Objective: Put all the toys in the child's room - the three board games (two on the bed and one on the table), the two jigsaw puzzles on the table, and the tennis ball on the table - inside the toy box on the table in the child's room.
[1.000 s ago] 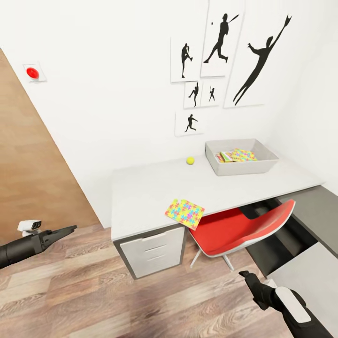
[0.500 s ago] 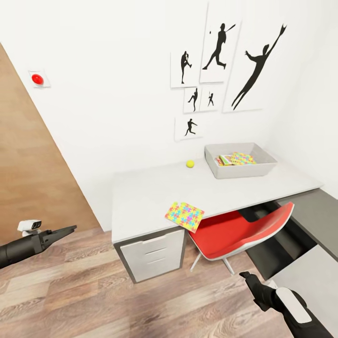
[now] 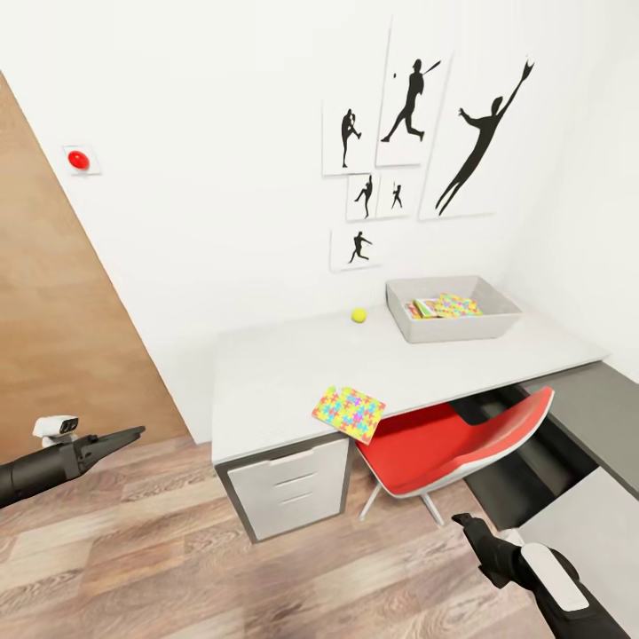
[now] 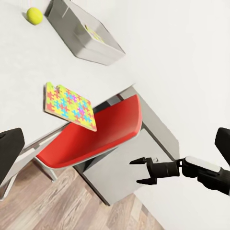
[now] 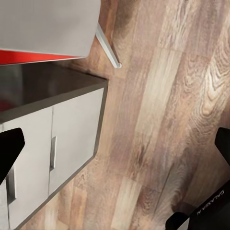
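Note:
The toy box (image 3: 444,327) stands at the far right of the pale table (image 3: 266,373) against the wall. A jigsaw puzzle (image 3: 458,305) lies inside it beside the edge of a printed board game (image 3: 422,309). Left of the box rests the tennis ball (image 3: 358,315). Another jigsaw puzzle (image 3: 348,413) overhangs the table's front edge; it shows again in the left wrist view as the puzzle (image 4: 69,105), with the ball (image 4: 34,15) and the box (image 4: 86,36). My left gripper (image 3: 133,433) is open over the floor, far left of the table. My right gripper (image 3: 461,521) is open and low, near the chair. The bed is out of view.
A red chair (image 3: 444,444) is tucked under the table below the overhanging puzzle. White drawers (image 3: 288,488) stand under the table's left end. A dark grey desk top (image 3: 595,413) joins on the right. A wooden door (image 3: 53,355) is at the left, plank floor (image 3: 177,559) below.
The whole head view has shifted a little, so the camera has moved; the table and wall pictures sit slightly differently. Both arms hold the same pose and nothing on the table has moved.

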Controlling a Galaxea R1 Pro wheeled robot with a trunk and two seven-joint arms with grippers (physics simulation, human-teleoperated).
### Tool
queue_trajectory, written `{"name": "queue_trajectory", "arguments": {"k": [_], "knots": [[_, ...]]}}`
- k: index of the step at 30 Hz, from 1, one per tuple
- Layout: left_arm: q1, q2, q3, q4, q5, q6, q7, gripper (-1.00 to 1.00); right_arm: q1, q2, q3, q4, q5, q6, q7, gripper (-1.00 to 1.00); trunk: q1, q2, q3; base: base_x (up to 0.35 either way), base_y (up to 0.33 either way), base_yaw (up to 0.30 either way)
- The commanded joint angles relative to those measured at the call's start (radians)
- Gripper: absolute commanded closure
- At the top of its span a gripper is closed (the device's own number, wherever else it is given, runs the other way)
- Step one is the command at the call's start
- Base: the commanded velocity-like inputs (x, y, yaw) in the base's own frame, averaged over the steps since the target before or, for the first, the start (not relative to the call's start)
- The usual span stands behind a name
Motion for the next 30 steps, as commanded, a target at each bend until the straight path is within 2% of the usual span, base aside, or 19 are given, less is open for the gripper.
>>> {"name": "queue_trajectory", "arguments": {"k": [1,30], "knots": [[-0.001,0.000,0.000,0.000,0.001,0.010,-0.003,-1.00,0.000,0.000,-0.001,-0.002,-0.010,0.003,-0.009,-1.00,0.001,-0.002,0.000,0.000,0.000,0.000],[-0.001,0.000,0.001,0.000,0.001,0.010,-0.003,-1.00,0.000,0.002,-0.001,-0.002,-0.009,0.002,-0.009,-1.00,0.001,-0.002,0.047,0.000,0.000,0.000]]}}
